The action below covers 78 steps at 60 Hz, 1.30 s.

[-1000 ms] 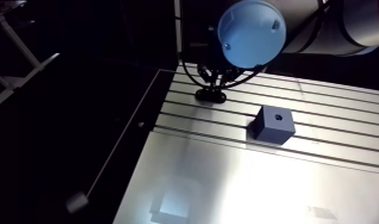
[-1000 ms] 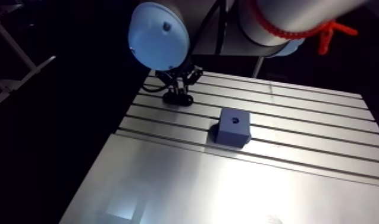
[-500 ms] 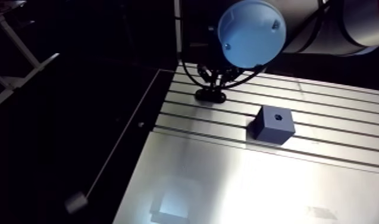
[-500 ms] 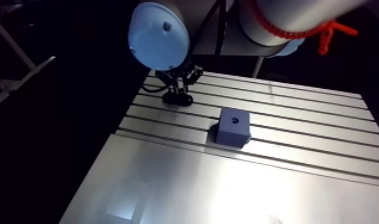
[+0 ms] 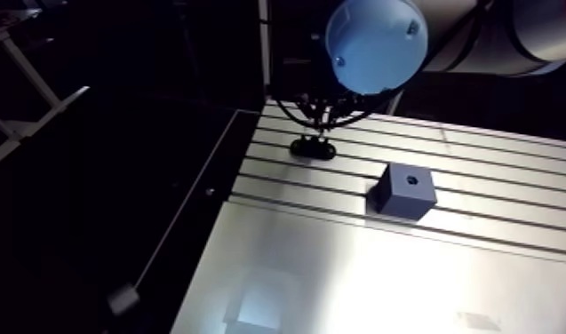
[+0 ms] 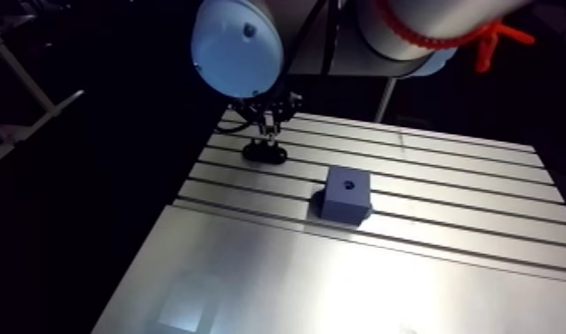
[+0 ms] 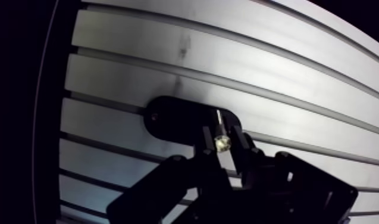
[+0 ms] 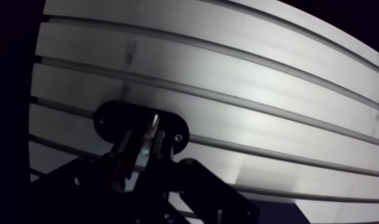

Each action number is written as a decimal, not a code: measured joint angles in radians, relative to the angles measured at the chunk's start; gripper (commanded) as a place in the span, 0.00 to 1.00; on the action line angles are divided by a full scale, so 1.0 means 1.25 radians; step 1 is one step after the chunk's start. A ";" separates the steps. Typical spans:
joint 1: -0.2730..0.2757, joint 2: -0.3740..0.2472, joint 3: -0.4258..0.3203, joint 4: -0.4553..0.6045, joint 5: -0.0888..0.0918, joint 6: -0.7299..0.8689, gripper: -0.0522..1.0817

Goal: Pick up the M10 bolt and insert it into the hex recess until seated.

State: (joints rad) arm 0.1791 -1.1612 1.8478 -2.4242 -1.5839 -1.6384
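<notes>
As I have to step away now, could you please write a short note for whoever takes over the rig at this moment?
The gripper is shut on the M10 bolt, just above the black oval holder on the table. I cannot tell whether the bolt is clear of the holder.
The dark block stands apart from them on the table, and the recess in its top is empty.
Done: bolt grasped.
Left: lift it, carry it over the block, and insert it until seated.
</notes>
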 measured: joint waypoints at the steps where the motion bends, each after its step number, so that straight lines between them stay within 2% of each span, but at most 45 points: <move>1: 0.000 -0.002 -0.001 0.001 0.000 0.000 0.73; 16: -0.007 -0.039 -0.024 0.032 0.002 -0.012 0.73; 33: -0.014 -0.096 -0.068 0.119 0.007 -0.061 0.74; 41: -0.022 -0.123 -0.093 0.184 0.008 -0.091 0.74; 43: -0.029 -0.136 -0.106 0.231 0.008 -0.110 0.74; 51: -0.052 -0.162 -0.129 0.330 0.006 -0.162 0.74; 62: -0.089 -0.190 -0.151 0.428 -0.006 -0.230 0.75; 78: -0.148 -0.223 -0.172 0.570 -0.040 -0.343 0.75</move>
State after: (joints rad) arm -0.0064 -1.4395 1.6332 -1.7123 -1.6336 -2.0670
